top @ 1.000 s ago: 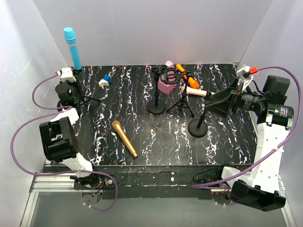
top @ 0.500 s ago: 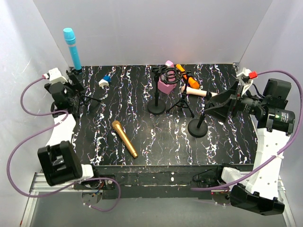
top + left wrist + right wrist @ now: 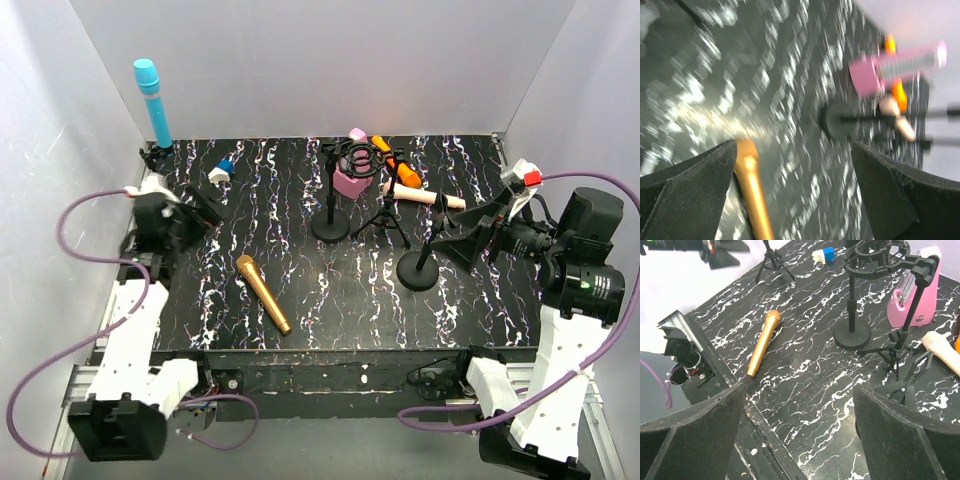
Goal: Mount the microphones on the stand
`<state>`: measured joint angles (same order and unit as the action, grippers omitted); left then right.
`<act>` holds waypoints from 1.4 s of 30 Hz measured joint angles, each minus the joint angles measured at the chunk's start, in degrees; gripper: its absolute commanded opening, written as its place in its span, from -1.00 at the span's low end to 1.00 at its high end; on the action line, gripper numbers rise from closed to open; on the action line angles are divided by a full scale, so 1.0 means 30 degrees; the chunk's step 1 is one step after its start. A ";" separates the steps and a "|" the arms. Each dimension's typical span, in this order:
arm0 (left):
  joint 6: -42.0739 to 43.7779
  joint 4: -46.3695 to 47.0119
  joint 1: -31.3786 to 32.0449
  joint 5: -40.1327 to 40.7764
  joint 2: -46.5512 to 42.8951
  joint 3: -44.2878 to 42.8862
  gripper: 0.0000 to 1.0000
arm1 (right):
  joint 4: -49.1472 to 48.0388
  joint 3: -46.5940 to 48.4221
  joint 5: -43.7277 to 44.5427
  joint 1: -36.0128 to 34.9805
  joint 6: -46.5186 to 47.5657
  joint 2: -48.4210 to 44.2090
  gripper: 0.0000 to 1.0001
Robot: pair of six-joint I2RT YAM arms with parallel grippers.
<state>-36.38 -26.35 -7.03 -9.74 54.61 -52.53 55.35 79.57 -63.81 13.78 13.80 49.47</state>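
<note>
Top external view: a black slab table veined with white like marble, with 4 slim stick microphones spread across it. The cyan microphone stands upright at the upper left of the frame, its lower end in a black holder. The gold microphone lies flat, slightly left of centre, alone on bare tabletop, its metallic barrel slanting and well apart from both arms. The orange microphone and the pale beige microphone sit close together at the upper middle beside a thin-legged black tripod stand; I cannot tell whether either is clipped. A pink wedge-shaped metronome sits behind a stand with a round base and a wire ring cradle on top.

The left gripper hangs over the table's left side, its 2 matte, grainy black fingers wide apart with nothing between them; its view is blurred. The right gripper is likewise spread and empty above the right side.
</note>
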 measured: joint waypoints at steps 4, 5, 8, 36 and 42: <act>-0.2404 -0.2543 0.6747 0.2535 0.0328 0.0124 0.96 | -0.0401 -0.0299 0.0517 -0.0007 -0.0801 -0.0554 0.87; -0.3169 -0.3242 0.8225 0.3271 0.0685 0.0102 0.96 | -0.0568 -0.0386 0.0612 -0.0015 -0.1027 -0.0590 0.88; -0.5683 -0.5734 1.1278 0.6003 0.2827 -0.0168 0.94 | -0.0947 -0.0845 0.0874 -0.0015 -0.1530 -0.0634 0.87; -1.1081 -0.5574 1.4280 1.0987 1.2284 0.0386 -0.08 | -0.1508 -0.2353 0.1494 -0.0015 -0.2055 -0.1137 0.87; -1.0812 -0.4976 1.4280 1.1074 1.1905 0.0794 -0.77 | -0.1508 -0.2353 0.1428 -0.0015 -0.2025 -0.1209 0.87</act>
<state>-68.82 -41.28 35.81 23.49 90.32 -50.15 50.83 72.51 -59.53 13.74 7.73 45.84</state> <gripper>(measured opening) 0.345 0.937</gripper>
